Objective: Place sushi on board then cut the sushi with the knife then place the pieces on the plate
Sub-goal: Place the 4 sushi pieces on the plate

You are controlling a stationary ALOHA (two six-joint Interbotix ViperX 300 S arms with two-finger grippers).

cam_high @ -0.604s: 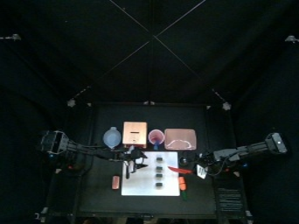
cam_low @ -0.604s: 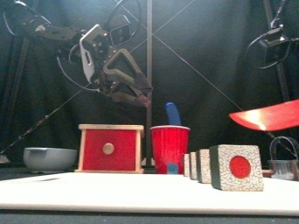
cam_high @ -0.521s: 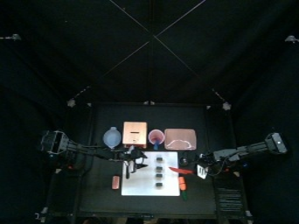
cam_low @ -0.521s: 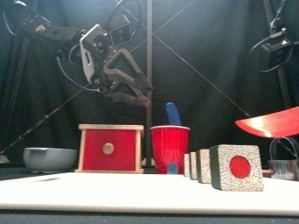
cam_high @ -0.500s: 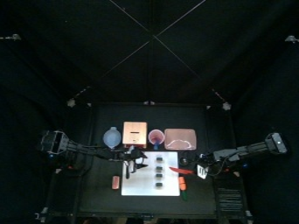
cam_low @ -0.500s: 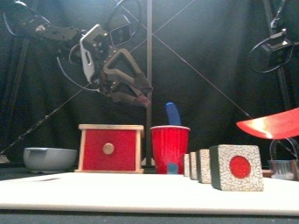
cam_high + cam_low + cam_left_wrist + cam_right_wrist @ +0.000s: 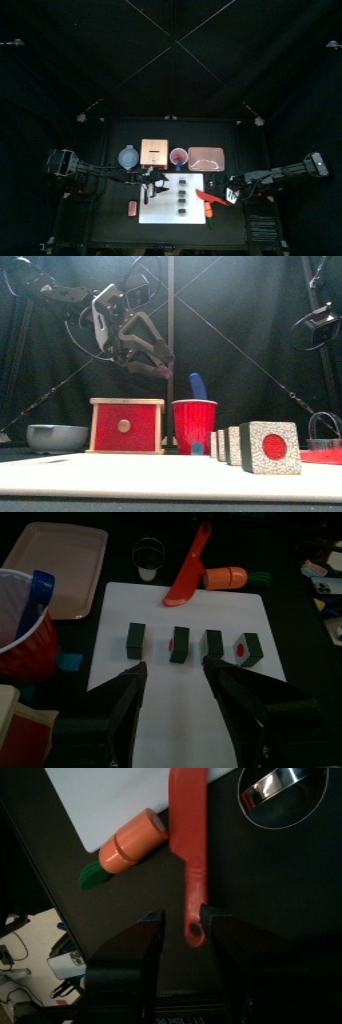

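Where the sushi lies, top view: four dark green sushi pieces (image 7: 179, 192) stand spaced in a row down the white board (image 7: 160, 212); the pink tray (image 7: 206, 158) waits at the board's 1 o'clock.
Top view, surroundings: the red cup (image 7: 178, 157) is at the board's 12 o'clock, the wooden box (image 7: 154, 153) at 11 and the bowl (image 7: 127, 157) at 10; the red knife (image 7: 205, 200) lies at the row's 3 o'clock.
Front view, handling: the pieces look like light, stiff blocks, narrow enough to topple; a low pinch across the flat dark sides seems best, one piece at a time.
Left wrist view, left gripper (image 7: 177, 670): its jaws are spread wide and empty short of the row.
Left wrist view, obstacles: a toy carrot (image 7: 225, 578) lies just beside the knife at the board's edge; the cup, holding a blue knife (image 7: 40, 592), stands beside the tray and probably crowds the approach.
Right wrist view, right gripper (image 7: 183, 916): its jaws are parted on either side of the knife's handle end, apparently not clamping it.
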